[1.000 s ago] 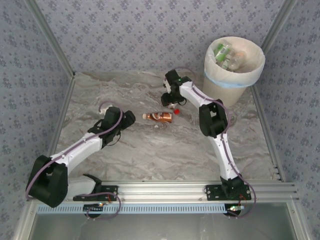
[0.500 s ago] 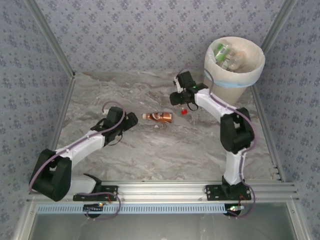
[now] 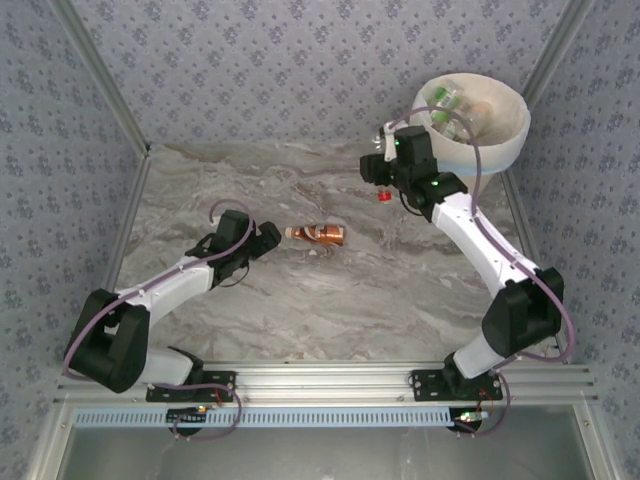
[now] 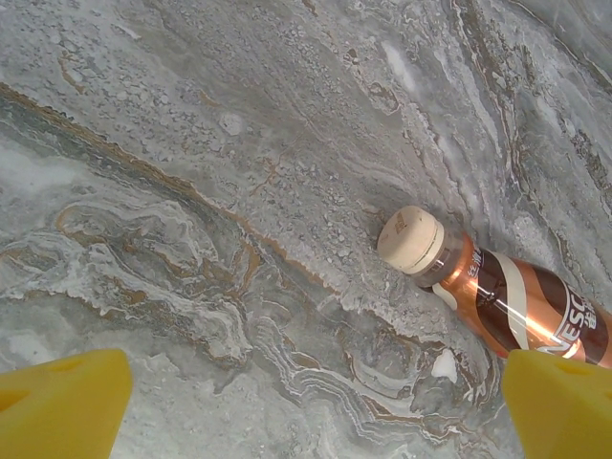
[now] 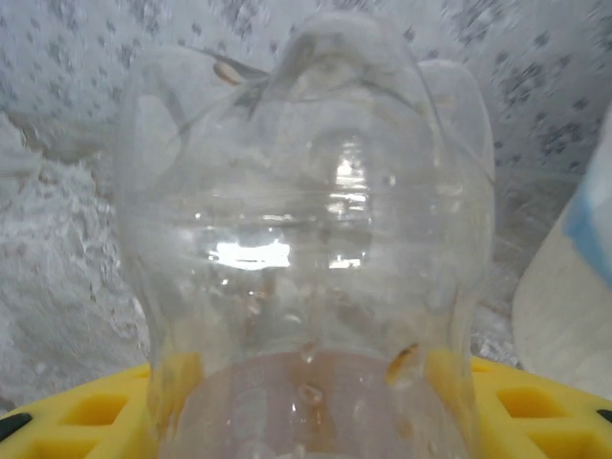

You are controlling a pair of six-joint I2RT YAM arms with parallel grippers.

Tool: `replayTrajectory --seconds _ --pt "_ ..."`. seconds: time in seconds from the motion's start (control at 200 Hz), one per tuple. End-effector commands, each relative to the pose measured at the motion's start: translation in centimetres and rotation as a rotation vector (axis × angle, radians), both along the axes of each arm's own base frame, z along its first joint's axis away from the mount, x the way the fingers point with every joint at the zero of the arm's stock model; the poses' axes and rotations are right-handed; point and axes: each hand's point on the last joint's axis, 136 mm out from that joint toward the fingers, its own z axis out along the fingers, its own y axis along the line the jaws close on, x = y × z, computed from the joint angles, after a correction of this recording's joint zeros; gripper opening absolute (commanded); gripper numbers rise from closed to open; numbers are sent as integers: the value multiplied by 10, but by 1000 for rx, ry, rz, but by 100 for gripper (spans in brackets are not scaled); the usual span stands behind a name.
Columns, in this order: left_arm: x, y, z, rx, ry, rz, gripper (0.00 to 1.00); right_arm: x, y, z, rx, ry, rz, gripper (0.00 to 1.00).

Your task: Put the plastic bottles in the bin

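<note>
Bottles [image 3: 455, 105] with green and pale labels lie inside the round cream-white bin [image 3: 497, 152] at the far right corner. Near its rim, the right gripper [image 3: 380, 175] is clamped on a clear red-capped plastic bottle [image 5: 306, 258], held above the grey marbled table [image 3: 330, 300]. The left gripper [image 3: 268, 237], jaws wide apart, sits near a copper-brown plastic bottle [image 4: 502, 301] lying on its side, its cream cap [image 4: 411, 239] toward the gripper.
</note>
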Motion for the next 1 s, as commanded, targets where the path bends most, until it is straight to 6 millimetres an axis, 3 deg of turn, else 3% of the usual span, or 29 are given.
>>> replayTrajectory --seconds 0.0,0.23,0.47,0.685,0.909,0.994 --pt "8 -6 13 -30 -35 -12 99 5 -18 52 67 -105 -27 58" --pt "8 -7 12 -24 -34 -26 99 37 -83 102 21 -195 -141 58" --pt "7 -7 10 -24 -29 -24 99 85 -172 117 -55 -238 -393 59" --pt "7 -5 13 -15 -35 -23 99 107 -231 123 -284 -297 -605 60" --pt "6 -4 13 -14 -29 -21 99 133 -270 117 -515 -279 -680 63" --pt "6 -5 14 -18 -30 -19 99 148 -266 107 -617 -265 -647 66"
